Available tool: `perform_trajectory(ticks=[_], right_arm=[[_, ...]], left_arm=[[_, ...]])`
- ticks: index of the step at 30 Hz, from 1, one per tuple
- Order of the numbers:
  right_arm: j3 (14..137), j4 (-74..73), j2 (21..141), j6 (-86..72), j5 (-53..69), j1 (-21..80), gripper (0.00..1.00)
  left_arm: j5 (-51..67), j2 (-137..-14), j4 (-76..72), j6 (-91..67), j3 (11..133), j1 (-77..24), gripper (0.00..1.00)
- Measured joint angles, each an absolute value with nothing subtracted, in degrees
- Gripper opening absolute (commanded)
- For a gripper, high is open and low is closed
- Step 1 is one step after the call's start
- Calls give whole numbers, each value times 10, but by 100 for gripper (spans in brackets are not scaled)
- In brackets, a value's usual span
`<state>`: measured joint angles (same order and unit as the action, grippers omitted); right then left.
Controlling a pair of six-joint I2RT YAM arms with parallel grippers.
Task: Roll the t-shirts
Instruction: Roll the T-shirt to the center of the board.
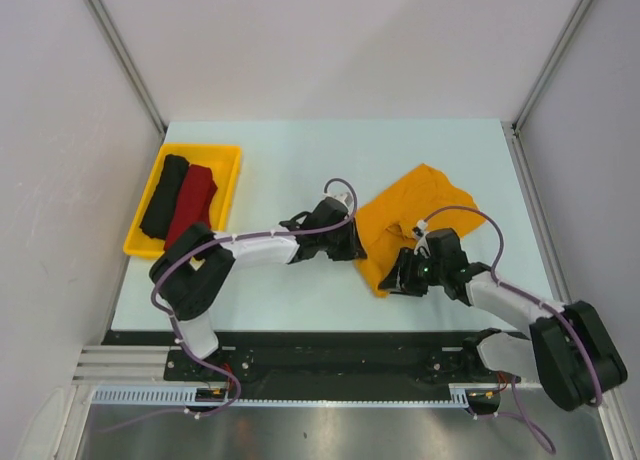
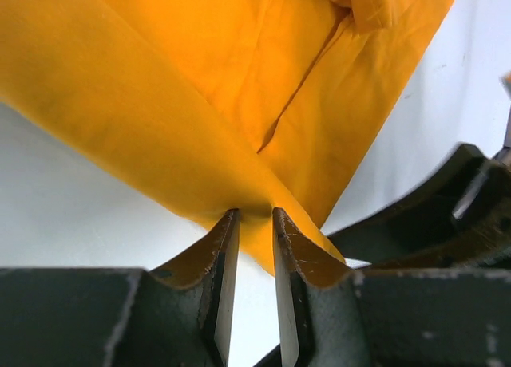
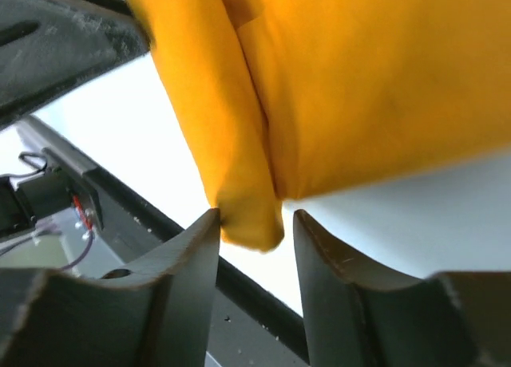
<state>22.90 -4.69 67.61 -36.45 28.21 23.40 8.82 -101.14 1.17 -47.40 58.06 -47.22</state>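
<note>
The mustard orange-yellow t-shirt (image 1: 420,205) lies partly folded on the pale table, right of centre. My left gripper (image 1: 352,248) is at its left edge, slightly open at the cloth (image 2: 200,80), which stretches away from the tips (image 2: 255,214). My right gripper (image 1: 397,283) is at the shirt's near corner. Its jaws (image 3: 255,215) stand apart with the folded corner (image 3: 251,215) hanging between them, touching one finger. The shirt fills the top of the right wrist view (image 3: 359,88). A black roll (image 1: 163,193) and a dark red roll (image 1: 192,202) lie side by side.
Both rolls rest in a bright yellow plastic tray (image 1: 200,148) at the table's left. The black rail (image 1: 330,340) runs along the near table edge, close under the right gripper (image 3: 239,287). Grey walls enclose the table on three sides.
</note>
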Motion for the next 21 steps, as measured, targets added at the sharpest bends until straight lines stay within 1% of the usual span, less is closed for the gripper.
perform_trajectory(ticks=[4,7,10,14,15,17,20,21], right_arm=[[233,-119,583,-363,210,259,52],[258,-181,519,-361,123,314,51],[297,-210,496,-351,30,385,50],[346,-228,535,-330,-78,474,49],[366,-232,564,-321,-119,511,49],[385,-233,603,-310,-158,550,49],[416,-236,670,-289,-217,598,51],[424,-237,690,-284,-234,608,54]], left_arm=[[81,-1029,44,-468,613,-472,28],[79,-1043,64,-462,632,-472,29],[79,-1057,84,-458,653,-472,29],[79,-1078,102,-453,683,-472,29],[79,-1084,106,-450,693,-472,29],[79,-1093,110,-449,703,-472,29],[80,-1102,117,-449,716,-471,29],[81,-1105,119,-449,719,-470,29]])
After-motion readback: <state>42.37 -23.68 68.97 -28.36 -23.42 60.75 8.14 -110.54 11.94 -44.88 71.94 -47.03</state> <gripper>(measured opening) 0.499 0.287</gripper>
